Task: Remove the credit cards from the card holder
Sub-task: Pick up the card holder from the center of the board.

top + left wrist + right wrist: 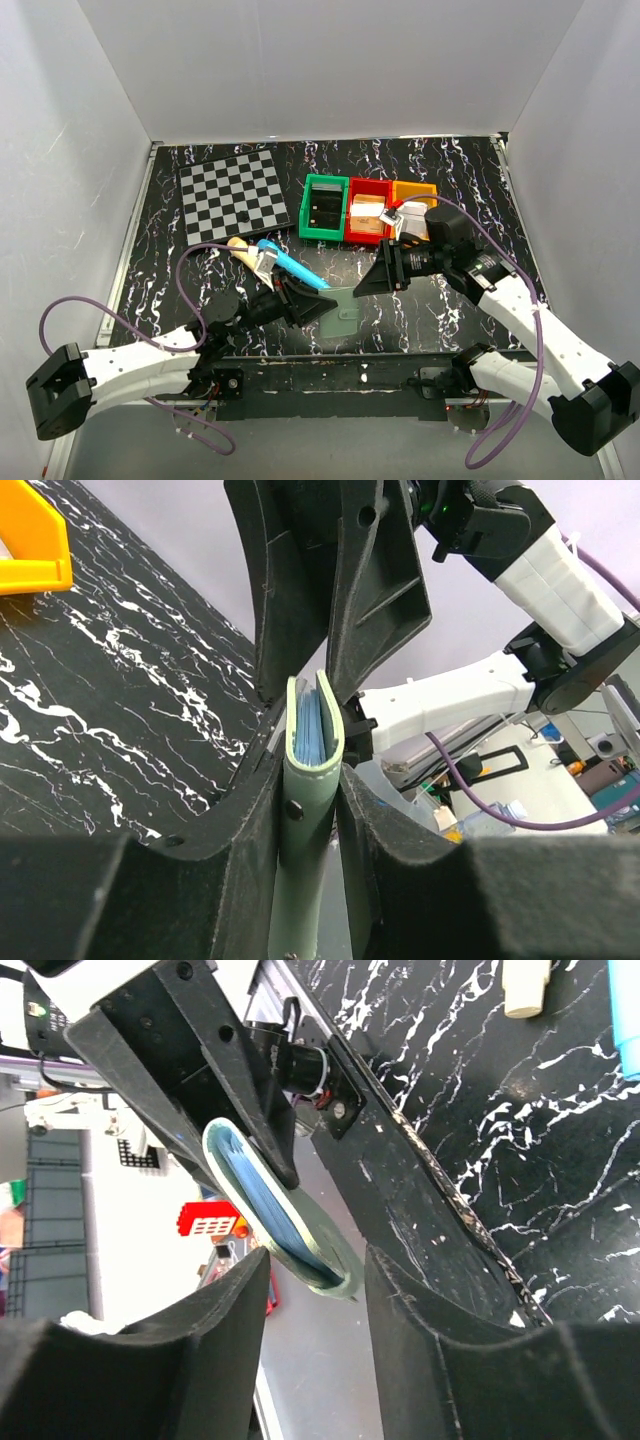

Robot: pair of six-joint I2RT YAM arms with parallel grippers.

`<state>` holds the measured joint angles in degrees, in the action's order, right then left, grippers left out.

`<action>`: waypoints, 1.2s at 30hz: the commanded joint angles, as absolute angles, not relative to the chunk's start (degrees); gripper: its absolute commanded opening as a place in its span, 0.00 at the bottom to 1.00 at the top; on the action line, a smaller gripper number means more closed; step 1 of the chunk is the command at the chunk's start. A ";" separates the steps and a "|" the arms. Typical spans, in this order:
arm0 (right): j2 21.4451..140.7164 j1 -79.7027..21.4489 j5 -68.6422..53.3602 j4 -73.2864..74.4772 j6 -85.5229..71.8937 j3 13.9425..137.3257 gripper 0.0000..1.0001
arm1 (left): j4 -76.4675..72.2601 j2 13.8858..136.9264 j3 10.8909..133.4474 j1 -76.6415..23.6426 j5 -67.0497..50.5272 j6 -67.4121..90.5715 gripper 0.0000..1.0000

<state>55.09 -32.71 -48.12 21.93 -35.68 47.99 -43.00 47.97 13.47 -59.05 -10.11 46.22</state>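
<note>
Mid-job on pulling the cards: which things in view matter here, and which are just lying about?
For the job: card holder, nearly shut, clamped in the left gripper; right gripper, jaws open by its edge. The credit cards are not discernible.
Lying about: checkered board, green bin, red bin, orange bin, blue pen.

Marbled table (pixel 450 180) is bearing clutter.
Checkered board (pixel 233 193) is lying left of the green bin (pixel 306 210), red bin (pixel 366 185) and orange bin (pixel 414 188) right, blue marker (pixel 293 264) on its near side.
</note>
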 commanded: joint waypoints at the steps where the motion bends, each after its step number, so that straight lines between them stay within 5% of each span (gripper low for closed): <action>1: 53.61 -32.87 -44.92 29.16 -29.81 53.87 0.52 | -40.00 44.91 16.43 -59.24 -9.67 45.18 0.25; 7: 53.00 -34.09 -35.53 40.85 -23.57 61.16 0.53 | -28.33 45.61 22.92 -59.24 -7.13 42.54 0.00; 14: 52.38 -43.14 -11.03 50.53 -20.65 70.65 0.55 | -10.49 49.13 34.44 -59.24 2.17 40.86 0.00; 18: 53.70 -54.55 17.42 51.77 -23.81 71.72 0.51 | -0.38 52.02 40.50 -59.33 12.10 45.34 0.00; 23: 55.19 -63.36 37.59 47.20 -24.08 70.57 0.52 | 9.65 54.75 45.34 -59.50 19.15 49.92 0.00; 31: 62.48 -67.23 43.24 46.51 -21.88 74.45 0.64 | 21.44 60.38 53.70 -61.17 26.10 51.76 0.00; 36: 64.16 -68.29 40.52 40.88 -24.60 73.13 0.63 | 22.85 62.40 56.77 -61.17 25.40 53.87 0.00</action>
<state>63.86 -67.40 38.61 46.85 -22.61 72.29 19.92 61.67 52.86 -60.88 23.03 51.35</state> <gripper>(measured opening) 0.637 0.120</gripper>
